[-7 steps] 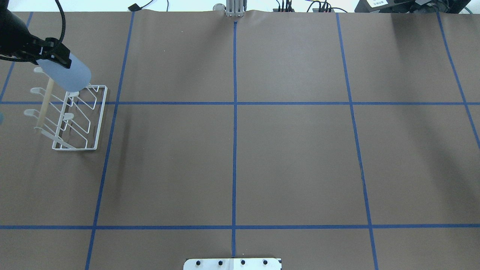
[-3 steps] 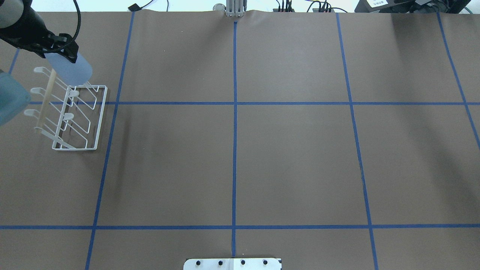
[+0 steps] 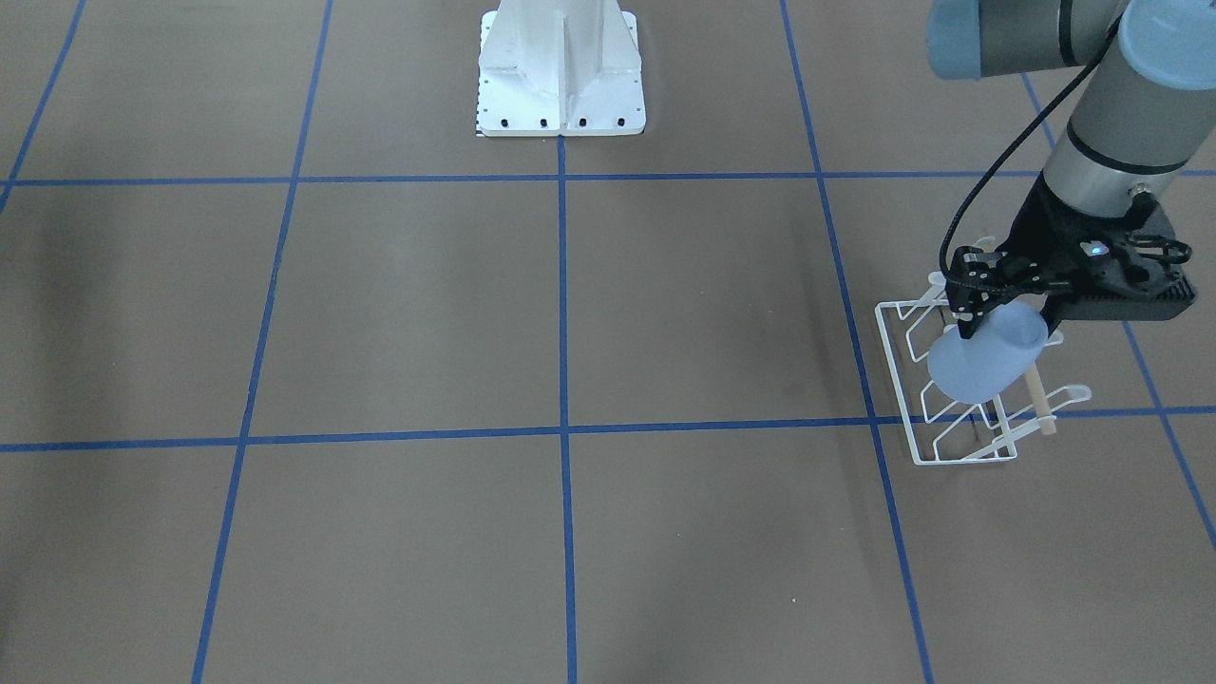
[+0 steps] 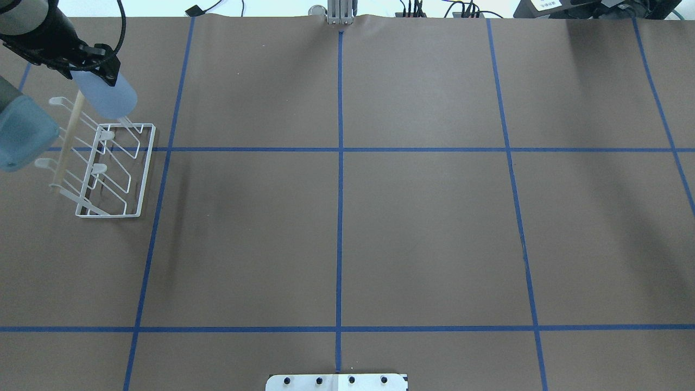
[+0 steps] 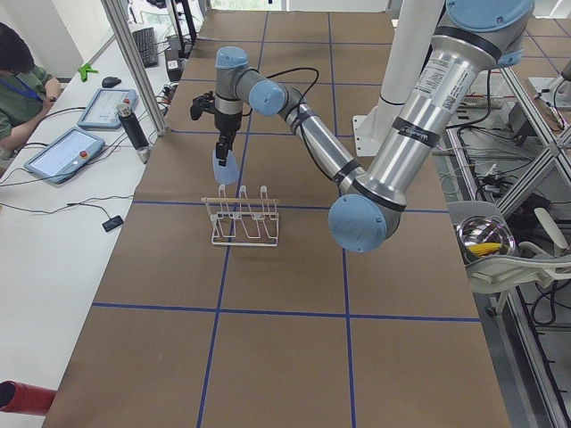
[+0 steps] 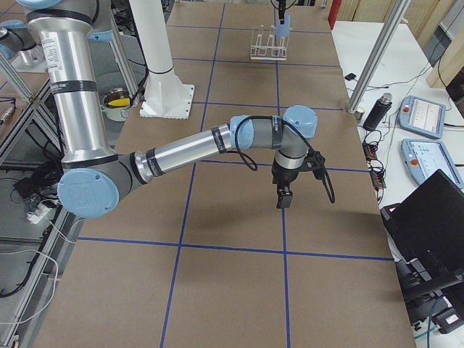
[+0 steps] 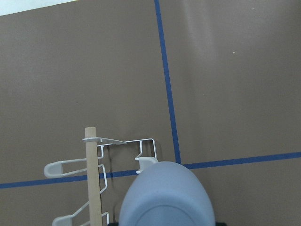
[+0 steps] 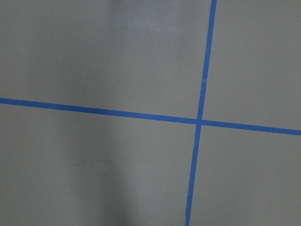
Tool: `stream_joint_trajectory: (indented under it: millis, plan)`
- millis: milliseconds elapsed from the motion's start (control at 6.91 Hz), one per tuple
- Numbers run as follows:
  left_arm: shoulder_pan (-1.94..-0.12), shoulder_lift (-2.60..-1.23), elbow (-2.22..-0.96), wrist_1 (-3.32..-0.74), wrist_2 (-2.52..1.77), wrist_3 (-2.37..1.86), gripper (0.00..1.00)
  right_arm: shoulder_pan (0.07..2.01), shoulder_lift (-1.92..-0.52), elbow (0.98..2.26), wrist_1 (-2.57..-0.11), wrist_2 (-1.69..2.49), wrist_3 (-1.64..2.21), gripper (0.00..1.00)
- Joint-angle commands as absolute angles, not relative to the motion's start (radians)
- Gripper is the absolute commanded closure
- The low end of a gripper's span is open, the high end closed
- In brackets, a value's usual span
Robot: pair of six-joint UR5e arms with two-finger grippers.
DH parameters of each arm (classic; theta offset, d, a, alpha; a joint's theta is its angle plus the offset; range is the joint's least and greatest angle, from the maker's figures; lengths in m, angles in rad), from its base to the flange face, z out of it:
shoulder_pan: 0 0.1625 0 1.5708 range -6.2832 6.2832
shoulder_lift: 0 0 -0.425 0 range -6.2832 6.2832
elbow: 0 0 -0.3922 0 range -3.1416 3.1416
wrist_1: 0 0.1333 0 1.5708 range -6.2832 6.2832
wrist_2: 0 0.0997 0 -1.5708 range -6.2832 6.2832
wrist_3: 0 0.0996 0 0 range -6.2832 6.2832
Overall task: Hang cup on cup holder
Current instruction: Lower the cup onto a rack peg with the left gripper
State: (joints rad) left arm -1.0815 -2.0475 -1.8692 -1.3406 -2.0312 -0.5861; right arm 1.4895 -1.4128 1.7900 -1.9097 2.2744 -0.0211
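- One second has been enough to shift the cup [image 3: 983, 361] in the overhead view. It has slid a little toward the far edge of the desk [image 4: 423, 228], and the left arm's wrist has swung round with it.
- Its wide end no longer overlaps the rounded tip of the middle prong [image 4: 107, 133], and that tip now shows clear just below it.
- I read this as the arm lining up again over the end prong, not a finished placement. The cup is not yet hung, and the lowering onto the prong is still to come.
- The left end effector [image 3: 1007, 323] is clamped across the cup's narrower end, with a black finger on either side.
- The cup hangs in the air over the far end of the cup holder [image 4: 146, 174], beside the tip of its wooden rod [image 7: 92, 179]. From the side it seems just above the prong tips, and I see no contact.
- Its long axis is steep but tilted. The narrow base is uppermost in the grip, and the wide end points down and outward, away from the rod. That wide end is probably the mouth, though no view looks into it.
- The right end effector [image 6: 284, 199] hovers over bare desk well away from the rack. It shows only in a side view, so I cannot tell how its fingers stand.
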Motion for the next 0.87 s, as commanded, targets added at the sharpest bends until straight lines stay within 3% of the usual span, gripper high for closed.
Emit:
stream_joint_trajectory:
  millis: [0, 723]
  plan:
    - [-1.081, -2.048, -1.841, -1.356, -2.031, -0.586, 1.0, 1.489, -1.413, 1.79, -1.908, 2.276, -0.02, 0.0]
    - [-1.077, -2.037, -1.781, -1.425, -2.031, -0.586, 1.0, 1.489, -1.41, 1.79, -1.907, 2.275, -0.021, 0.0]
